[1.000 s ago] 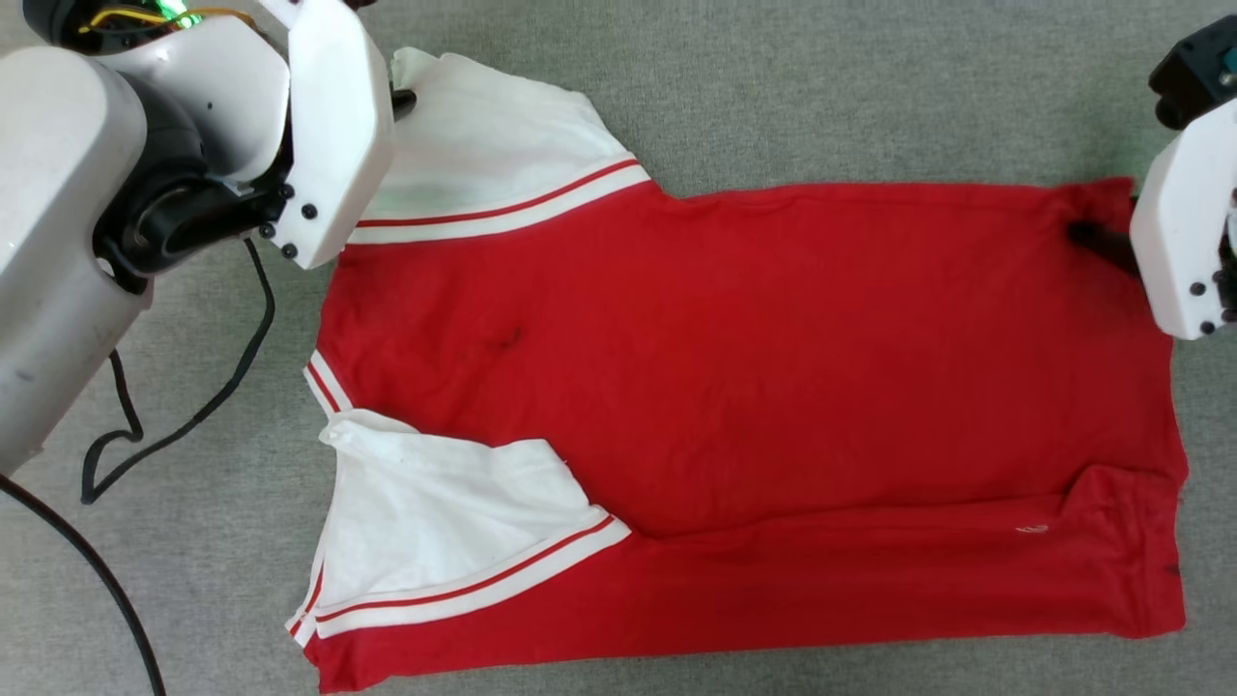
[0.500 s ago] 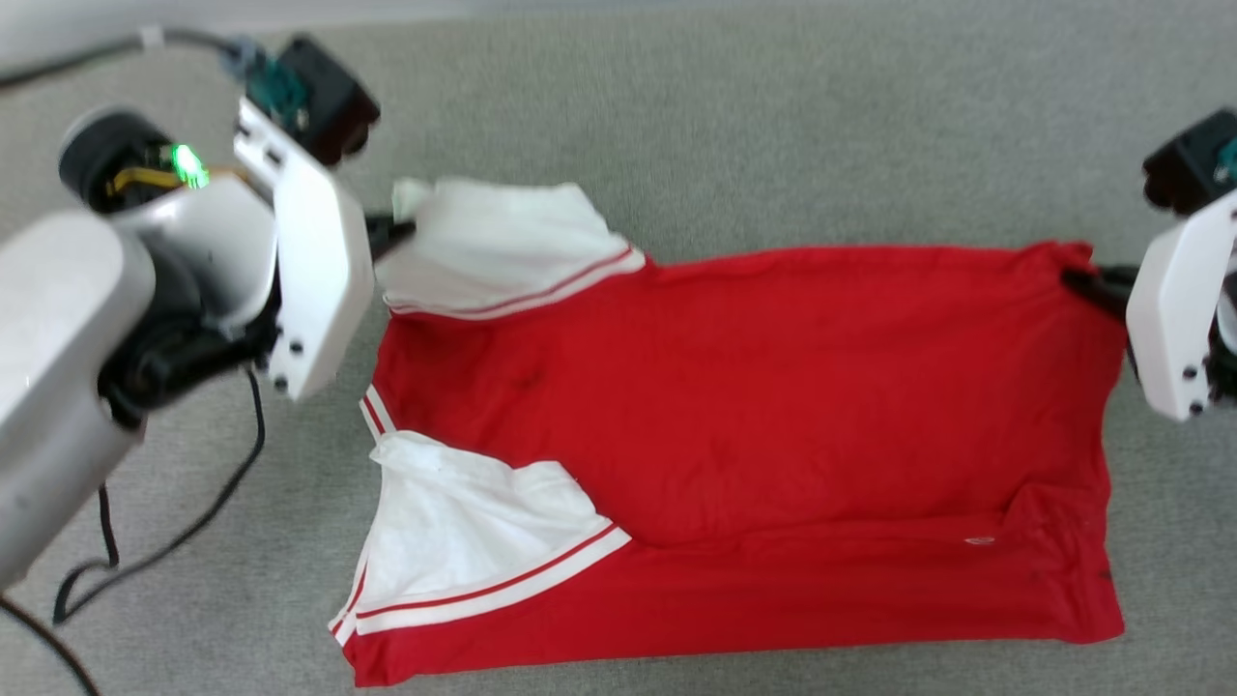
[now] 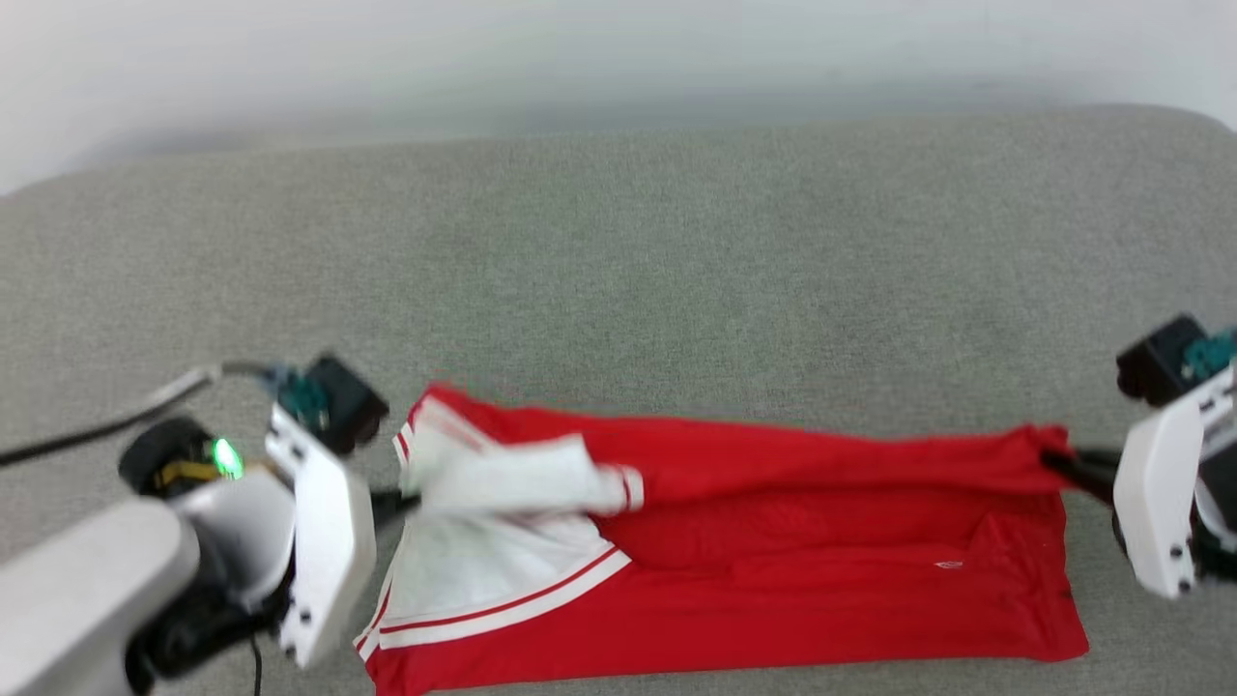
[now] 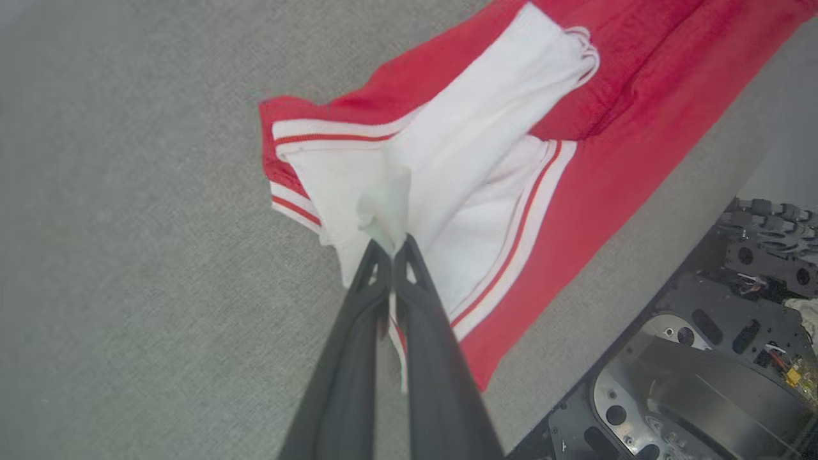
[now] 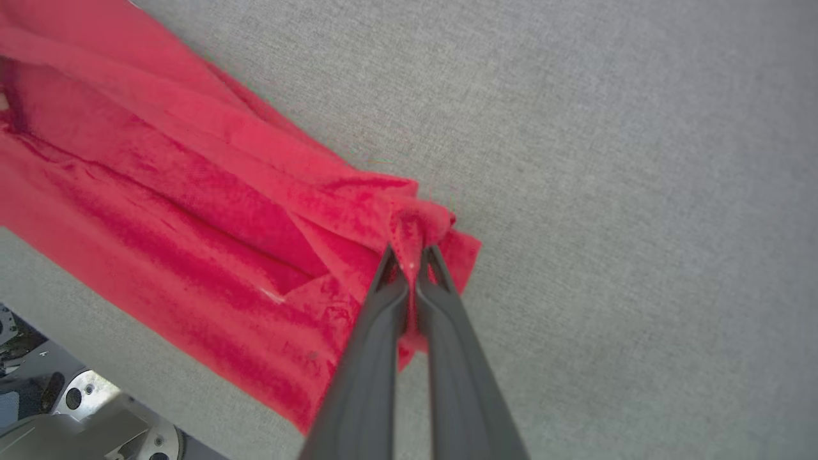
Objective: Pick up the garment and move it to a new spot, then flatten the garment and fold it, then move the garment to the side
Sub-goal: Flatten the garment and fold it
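The garment (image 3: 773, 570), a red T-shirt with white sleeves and striped trim, lies on the grey cloth surface near its front edge. Its far edge is lifted and drawn toward me, doubling over the near half. My left gripper (image 3: 401, 501) is shut on the white sleeve (image 4: 447, 160) at the garment's left end. My right gripper (image 3: 1068, 462) is shut on the red hem corner (image 5: 415, 223) at the right end. Both hold their cloth a little above the surface.
Grey cloth surface (image 3: 618, 290) stretches far beyond the garment to a pale wall. The robot's dark base (image 4: 703, 358) shows beyond the surface's front edge. A black cable (image 3: 97, 425) runs to my left wrist.
The head camera has tilted up, showing more far surface. Both grippers have carried the garment's far edge toward me over the near half, so the red body now looks much narrower.
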Motion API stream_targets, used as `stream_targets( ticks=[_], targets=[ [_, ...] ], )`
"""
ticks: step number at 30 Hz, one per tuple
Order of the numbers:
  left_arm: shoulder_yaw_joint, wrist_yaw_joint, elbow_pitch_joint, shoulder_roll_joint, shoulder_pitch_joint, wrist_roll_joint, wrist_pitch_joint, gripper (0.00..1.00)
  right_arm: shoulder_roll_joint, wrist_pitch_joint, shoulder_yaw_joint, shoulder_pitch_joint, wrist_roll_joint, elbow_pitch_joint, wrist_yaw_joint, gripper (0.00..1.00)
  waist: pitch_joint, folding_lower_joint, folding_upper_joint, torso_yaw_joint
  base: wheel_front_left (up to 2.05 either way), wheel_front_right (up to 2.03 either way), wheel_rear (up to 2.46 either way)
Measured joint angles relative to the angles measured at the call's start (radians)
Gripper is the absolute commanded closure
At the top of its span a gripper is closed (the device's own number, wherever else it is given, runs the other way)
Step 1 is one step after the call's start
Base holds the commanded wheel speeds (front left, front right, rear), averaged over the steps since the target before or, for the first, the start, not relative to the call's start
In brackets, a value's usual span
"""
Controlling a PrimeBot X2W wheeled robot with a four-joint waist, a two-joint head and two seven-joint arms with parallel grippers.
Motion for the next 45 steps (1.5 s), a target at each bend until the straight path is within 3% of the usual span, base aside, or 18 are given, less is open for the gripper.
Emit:
stream_targets(
  ticks=[6, 14, 15, 16, 17, 25, 32, 35, 41, 45],
  targets=[
    [-0.05, 0.029, 0.005, 0.007, 0.131, -0.019, -0.055, 1.0, 0.0, -0.035, -0.002, 0.12, 0.017, 0.009, 0.0, 1.0, -0.009, 0.0, 0.0, 0.001, 0.0, 0.0, 0.0],
    [-0.095, 0.033, 0.102, -0.059, 0.208, -0.029, -0.095, 1.0, 0.073, -0.057, 0.006, 0.167, -0.01, 0.098, 0.0, 1.0, 0.021, 0.0, 0.0, -0.003, 0.0, 0.0, 0.0],
    [-0.095, 0.035, 0.114, -0.067, 0.212, -0.029, -0.105, 0.67, 0.08, -0.061, 0.006, 0.167, -0.01, 0.106, 0.0, 1.0, 0.022, 0.0, 0.0, -0.003, 0.0, 0.0, 0.0],
    [-0.093, 0.038, 0.123, -0.073, 0.215, -0.029, -0.117, 0.0, 0.085, -0.068, 0.003, 0.167, -0.009, 0.113, 0.0, 0.64, 0.022, 0.0, 0.0, -0.004, 0.0, 0.0, 0.0],
    [-0.09, 0.042, 0.13, -0.075, 0.217, -0.023, -0.135, 0.0, 0.091, -0.077, -0.001, 0.167, -0.009, 0.119, 0.0, 0.0, 0.02, 0.0001, 0.0, -0.005, 0.0, 0.0, 0.0],
    [-0.042, 0.121, 0.119, -0.063, 0.219, 0.087, -0.323, 0.0, 0.063, -0.184, -0.069, 0.171, -0.028, 0.064, 0.0, 0.0, -0.023, 0.0, 0.0, -0.011, 0.0, 0.0, 0.0],
    [0.012, 0.293, 0.084, -0.065, 0.242, 0.211, -0.519, 0.0, 0.021, -0.273, -0.226, 0.221, -0.012, 0.001, 0.0, 0.0, -0.046, 0.0001, 0.0, -0.011, 0.0, 0.0, 0.0],
    [0.046, 0.373, 0.079, -0.099, 0.272, 0.224, -0.616, 0.0, 0.016, -0.294, -0.305, 0.255, -0.006, 0.025, 0.0, 0.0, -0.046, 0.0001, -0.0001, -0.008, 0.0, 0.0, 0.0],
    [0.123, 0.512, 0.105, -0.154, 0.333, 0.257, -0.756, 0.0, 0.054, -0.281, -0.417, 0.335, 0.036, 0.085, 0.0, 0.0, -0.04, 0.0001, 0.0, 0.004, 0.0, 0.0, 0.0],
    [0.193, 0.568, 0.111, -0.204, 0.38, 0.293, -0.775, 0.0, 0.093, -0.253, -0.453, 0.379, 0.057, 0.118, 0.0, 0.0, -0.033, 0.0001, 0.0, 0.014, 0.0, 0.0, 0.0]
  ],
)
